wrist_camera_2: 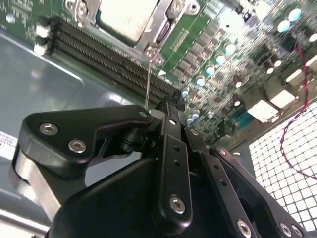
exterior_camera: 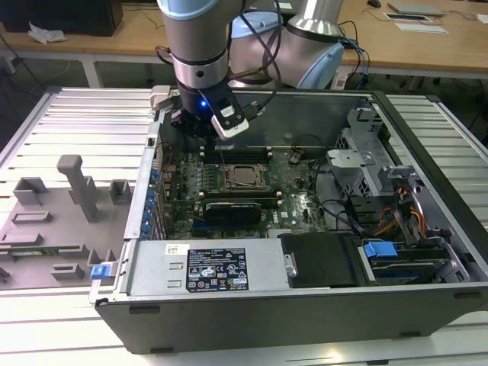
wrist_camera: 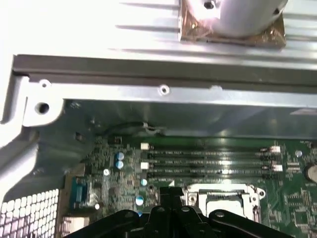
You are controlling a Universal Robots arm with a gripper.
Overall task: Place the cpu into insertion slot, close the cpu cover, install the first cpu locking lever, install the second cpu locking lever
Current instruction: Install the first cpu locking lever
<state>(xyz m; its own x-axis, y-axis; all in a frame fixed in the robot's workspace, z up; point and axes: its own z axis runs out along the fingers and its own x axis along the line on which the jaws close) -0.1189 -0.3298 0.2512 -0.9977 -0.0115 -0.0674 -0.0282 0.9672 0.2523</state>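
Cpu (exterior_camera: 245, 174), a flat square chip with silver-grey metal top, sits in the black-bordered square insertion slot (exterior_camera: 232, 176); in the exterior view we see the black gripper (exterior_camera: 200, 133) at its far side, toward the exterior view's left. In the second wrist view the thin square steel cpu cover (wrist_camera_2: 161, 30) frames the chip, and a thin steel lever (wrist_camera_2: 147, 84) reaches the jaws, pressed together. In the first wrist view the gripper hangs near the slot.

Even overhead light, blown-out glare on slatted table (wrist_camera: 59, 29), shadowed motherboard (exterior_camera: 301, 200)
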